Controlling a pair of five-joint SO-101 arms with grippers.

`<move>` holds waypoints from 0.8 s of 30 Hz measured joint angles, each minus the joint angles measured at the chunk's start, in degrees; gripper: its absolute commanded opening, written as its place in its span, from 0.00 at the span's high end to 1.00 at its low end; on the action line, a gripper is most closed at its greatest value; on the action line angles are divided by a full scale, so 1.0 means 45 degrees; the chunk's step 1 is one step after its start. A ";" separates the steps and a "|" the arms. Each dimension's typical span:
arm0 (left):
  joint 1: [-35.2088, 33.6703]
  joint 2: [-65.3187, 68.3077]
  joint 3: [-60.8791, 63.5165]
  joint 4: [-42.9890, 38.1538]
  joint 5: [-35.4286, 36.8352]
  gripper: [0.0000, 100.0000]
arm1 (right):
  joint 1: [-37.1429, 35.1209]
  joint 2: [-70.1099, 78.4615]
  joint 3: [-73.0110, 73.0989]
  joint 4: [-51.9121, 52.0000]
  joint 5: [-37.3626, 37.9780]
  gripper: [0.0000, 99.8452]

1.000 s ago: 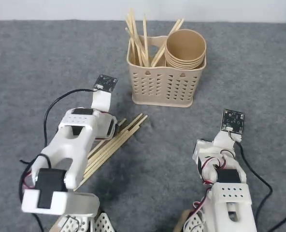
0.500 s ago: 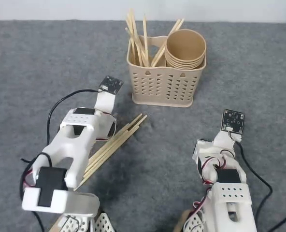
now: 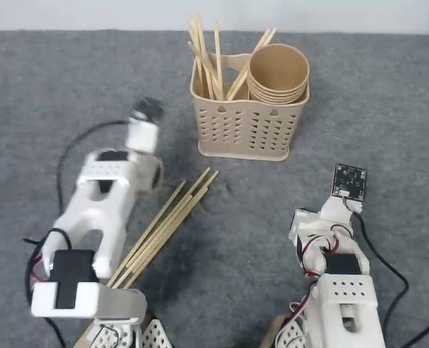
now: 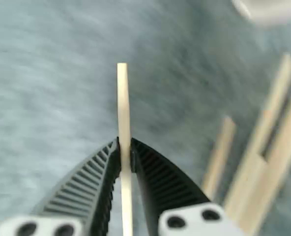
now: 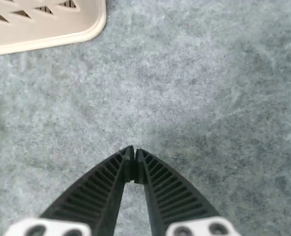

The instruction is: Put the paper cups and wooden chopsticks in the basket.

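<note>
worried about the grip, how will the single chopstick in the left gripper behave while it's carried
Probably stiff and light: the chopstick stands straight out past the left gripper without sagging. Pinched at one narrow spot near the fingertips, it may pivot or slip if bumped. Being slim wood, it could snap under a hard squeeze.

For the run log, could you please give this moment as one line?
left tool: shut on chopstick | right tool: shut, empty | cups: in basket
</note>
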 measured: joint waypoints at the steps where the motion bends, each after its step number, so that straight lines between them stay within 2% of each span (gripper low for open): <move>1: -0.0293 0.0000 -0.0391 0.0137 0.0176 0.99 | 0.0000 0.0000 0.0000 0.0000 0.0000 0.99; 9: -0.2012 0.0000 -0.3692 0.3009 0.0469 0.99 | 0.0000 0.0000 0.0000 0.0000 0.0000 0.99; 13: -0.2598 -0.0625 -0.3868 0.3263 0.0821 0.99 | 0.0000 0.0000 0.0000 0.0000 0.0000 0.99; 17: -0.2794 -0.2618 -0.2383 0.2168 0.0821 0.99 | 0.0000 0.0000 0.0000 0.0000 0.0000 0.99; 24: -0.2833 -0.6896 0.1270 -0.0899 0.1270 0.99 | 0.0000 0.0000 0.0000 0.0000 0.0000 0.99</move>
